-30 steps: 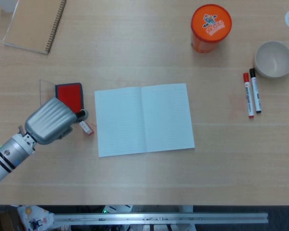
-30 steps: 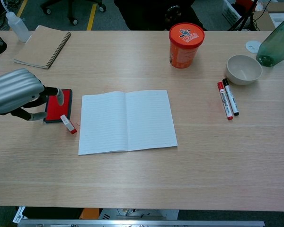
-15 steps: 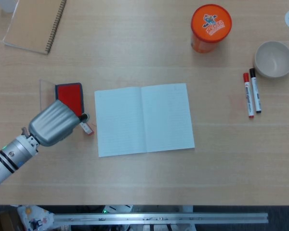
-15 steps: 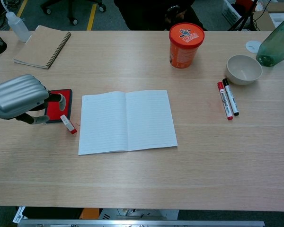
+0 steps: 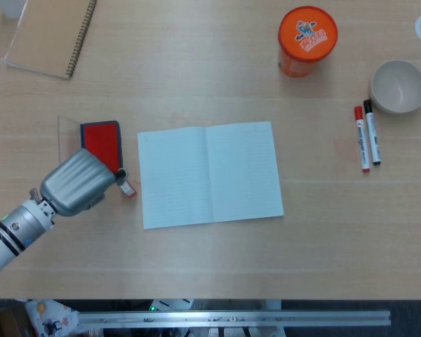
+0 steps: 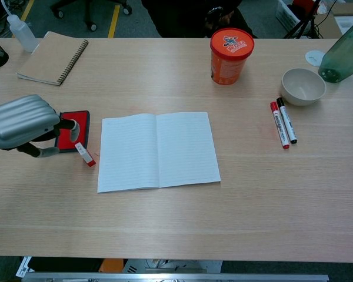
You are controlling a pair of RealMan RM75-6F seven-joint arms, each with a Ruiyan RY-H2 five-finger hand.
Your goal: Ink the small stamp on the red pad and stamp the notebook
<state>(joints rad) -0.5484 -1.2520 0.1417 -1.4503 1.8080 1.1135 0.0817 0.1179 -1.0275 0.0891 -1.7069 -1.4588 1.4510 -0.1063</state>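
Left hand [image 5: 77, 181] hovering by the small stamp [image 5: 127, 187] and the red pad [image 5: 102, 140]

The stamp is seen lying on the table [image 5: 217, 267], between pad and open notebook [image 5: 209, 173]; the fingers [image 6: 67, 125] are spread just beside it, nothing being gripped; two markers [image 5: 367, 137] lie side by side by a bowl [image 5: 398, 86].

Lab/office: taped floor [image 6: 114, 17], chair casters [image 6: 89, 24], wood desk [image 6: 182, 217].

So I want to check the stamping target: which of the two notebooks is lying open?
The white lined notebook in the middle of the table lies open, both pages showing. The brown spiral-bound notebook at the far left corner is closed.
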